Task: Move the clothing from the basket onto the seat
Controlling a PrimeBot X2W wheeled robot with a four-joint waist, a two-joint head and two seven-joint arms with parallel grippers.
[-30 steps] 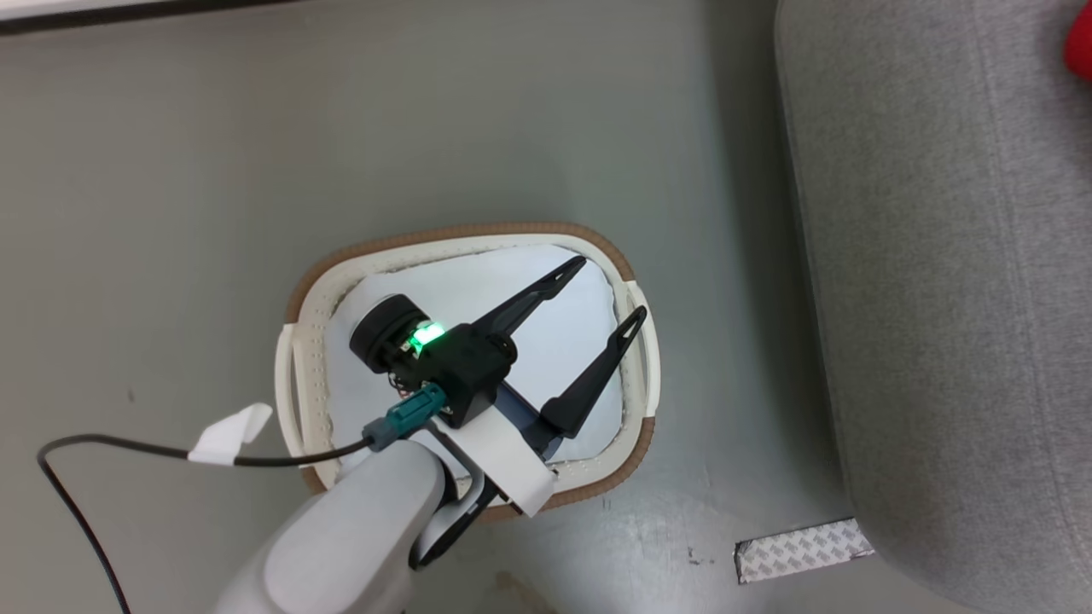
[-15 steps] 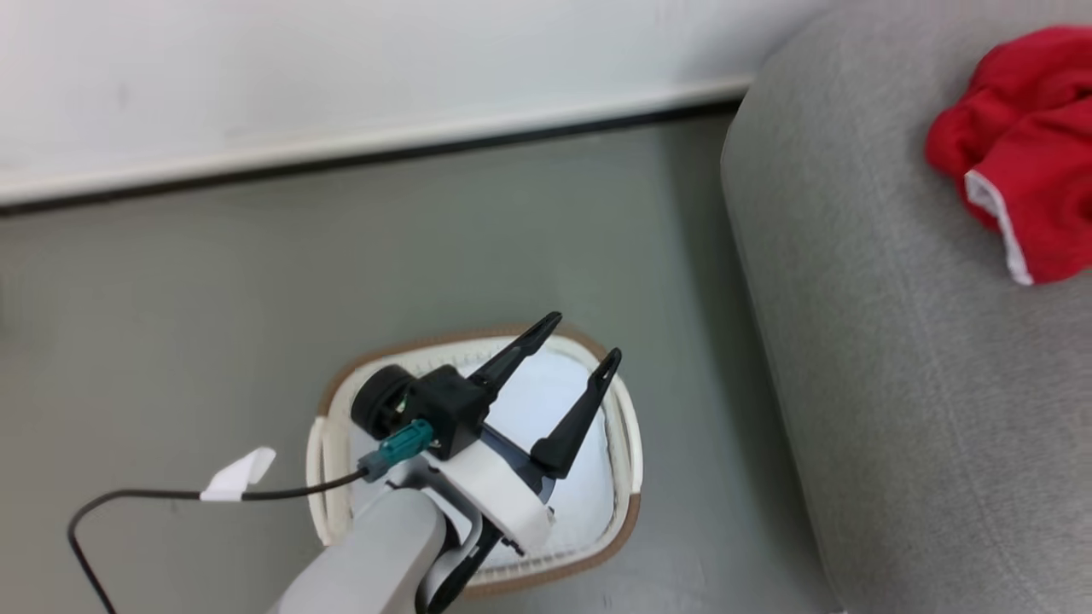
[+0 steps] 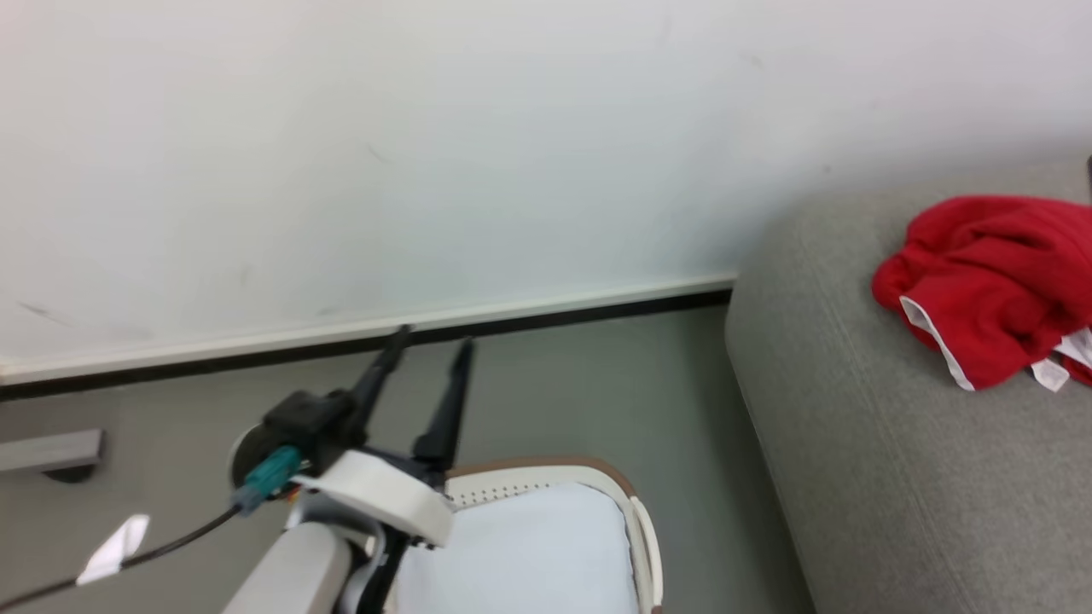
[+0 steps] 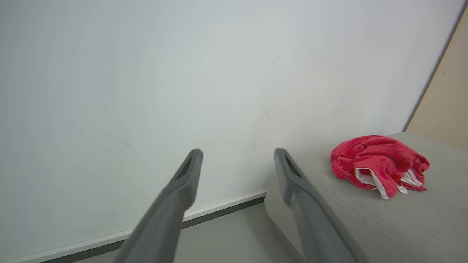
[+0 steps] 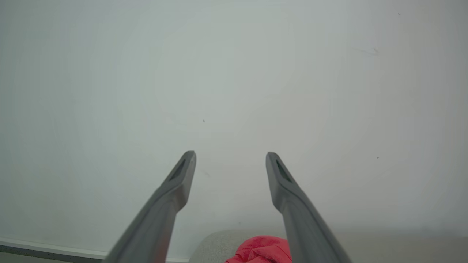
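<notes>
Clothing (image 3: 981, 281): one bright red garment with white edge trim, crumpled in a loose heap, resting on top of the seat (image 3: 896, 477) near its rounded end, well apart from the basket (image 3: 546, 466) and from both grippers. Seat: light grey upholstered sofa with a visible seam, standing on the floor (image 3: 580, 384) against the wall (image 3: 426, 128), to the right of the basket. Basket: cream-white, perforated sides, brown rim, on the floor at the bottom of the head view; contents, a plain pale blue-white cloth (image 3: 529, 554) lying flat inside. Left gripper (image 3: 432, 339): lower left of the head view, just beside the basket's far left rim, its dark fingers pointing toward the black baseboard (image 3: 554, 317); jaws spread apart, gripping nothing. Fittings on that arm: teal connector (image 3: 269, 473), black cable (image 3: 183, 535) with a white tape tag (image 3: 111, 550). Right gripper (image 5: 231, 156): seen from its own wrist camera, aimed at the pale wall, with the red heap at the bottom edge of that view between its fingers and beyond them; jaws wide apart, gripping nothing. Left wrist view: garment to the right of the fingers, on the seat top, with white trim and thin stripes showing along its lower folds.
</notes>
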